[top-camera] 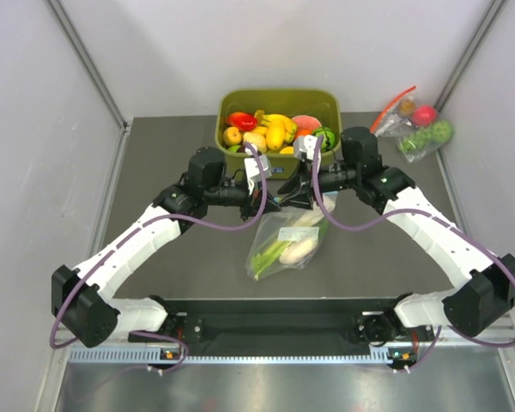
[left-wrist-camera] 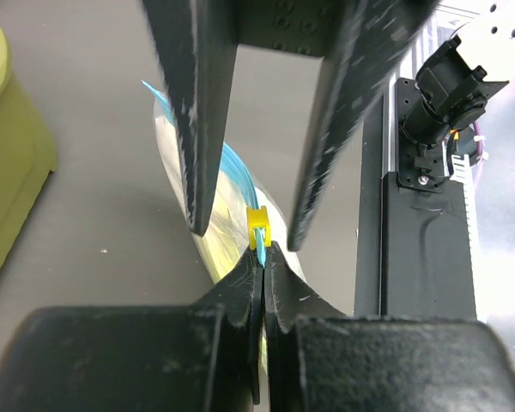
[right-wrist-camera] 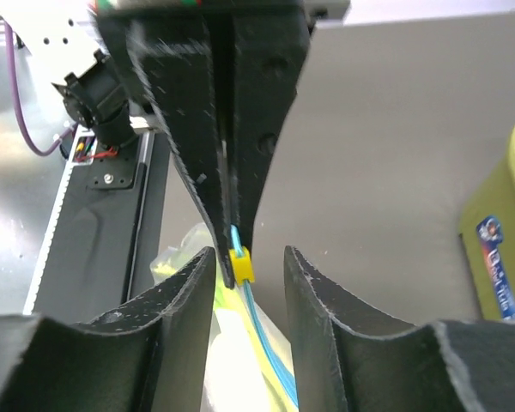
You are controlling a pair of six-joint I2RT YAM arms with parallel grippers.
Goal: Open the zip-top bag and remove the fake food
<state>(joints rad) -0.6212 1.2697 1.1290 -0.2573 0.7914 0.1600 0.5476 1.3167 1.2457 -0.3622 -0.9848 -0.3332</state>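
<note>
The clear, crinkly zip-top bag point(top-camera: 285, 245) hangs from the left tool above the middle of the dark grey counter point(top-camera: 197, 266), its long axis running from 7 to 1 o'clock and its zip end toward 1. It is likely light, limp and slippery, so its stiffer blue zip strip point(right-wrist-camera: 266, 343) is the best hold. The left tool point(left-wrist-camera: 263, 256) is clamped on that strip beside the small yellow slider point(left-wrist-camera: 257, 225). The right tool point(right-wrist-camera: 249, 257) stands part-open astride the slider.

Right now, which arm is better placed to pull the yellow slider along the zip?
Right, I'd say. The right gripper is open with the yellow slider between its fingers, so it need only close and pull. The left gripper is shut on the zip-top bag beside the slider, anchoring it.
</note>
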